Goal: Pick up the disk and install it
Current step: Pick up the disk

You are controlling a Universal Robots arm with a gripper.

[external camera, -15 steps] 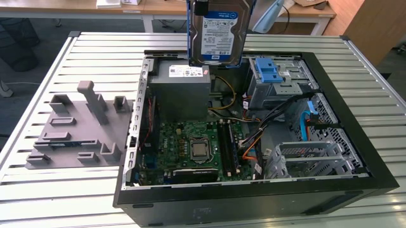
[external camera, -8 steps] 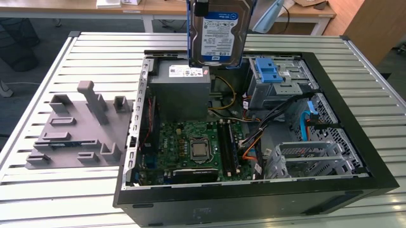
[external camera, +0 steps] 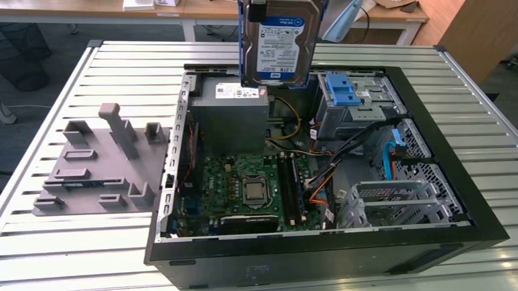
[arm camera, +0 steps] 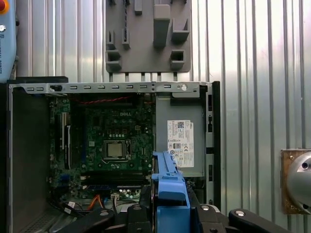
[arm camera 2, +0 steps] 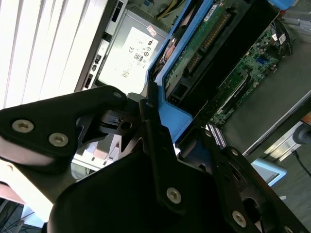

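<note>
A pale slatted metal surface (external camera: 453,91) is stretching across most of the exterior view, its ribs catching even, soft light. Behind it, along the top edge of the frame, light wooden desks (external camera: 89,9) on white legs are standing in a row. A dark mesh bin (external camera: 20,57) is sitting on the grey floor (external camera: 20,130) in the upper left, and a wooden cabinet (external camera: 477,33) is rising in the upper right corner.

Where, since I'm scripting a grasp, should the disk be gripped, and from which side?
At the blue carrier frame on its short top end, from above: the disk hangs upright over the case, thin enough to pinch across its thickness, as the gripper does.
</note>
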